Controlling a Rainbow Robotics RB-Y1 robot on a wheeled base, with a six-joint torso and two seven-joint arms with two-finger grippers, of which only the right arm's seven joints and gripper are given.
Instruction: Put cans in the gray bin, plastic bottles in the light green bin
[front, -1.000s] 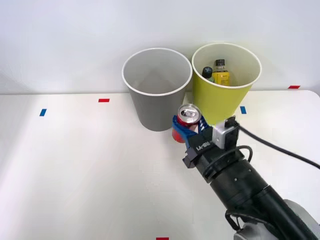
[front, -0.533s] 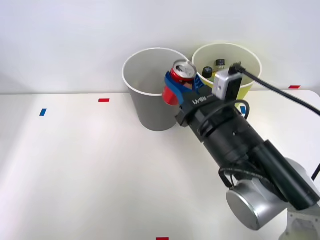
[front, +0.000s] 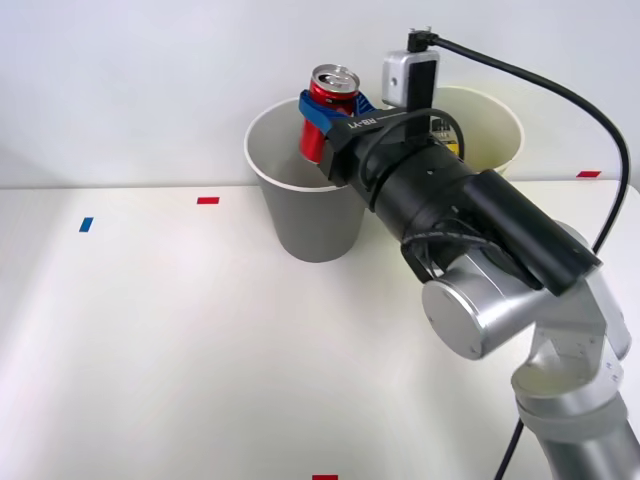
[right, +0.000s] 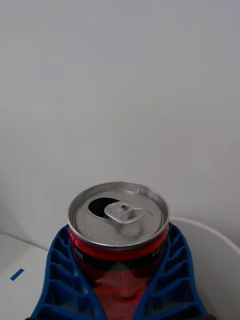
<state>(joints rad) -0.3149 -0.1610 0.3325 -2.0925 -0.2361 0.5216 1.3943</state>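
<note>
The white table (front: 150, 340) takes most of the front view, with a pale wall behind it. The right arm (front: 480, 250) comes in from the right side and reaches up and forward over the table; it is the biggest thing standing on the scene, black at the wrist and silver at the joints, with a black cable (front: 560, 90) running over it.

The gray bin (front: 300, 200) stands upright at the far edge of the table. The light green bin (front: 495, 130) stands just beside it on the right, and the arm covers most of it, so only part of its pale rim and inside shows. What lies in it is hard to tell from here.

The right gripper (front: 330, 120) is above the mouth of the gray bin, near the right side of the rim. Its blue ribbed fingers (right: 57, 280) are clamped on the red can (front: 332, 105), one at each side. The can is upright, held in the air over the gray bin, its silver top and pull tab (right: 125, 214) facing up.

Small red tape marks (front: 207, 200) and a blue tape mark (front: 86, 224) lie on the table.
</note>
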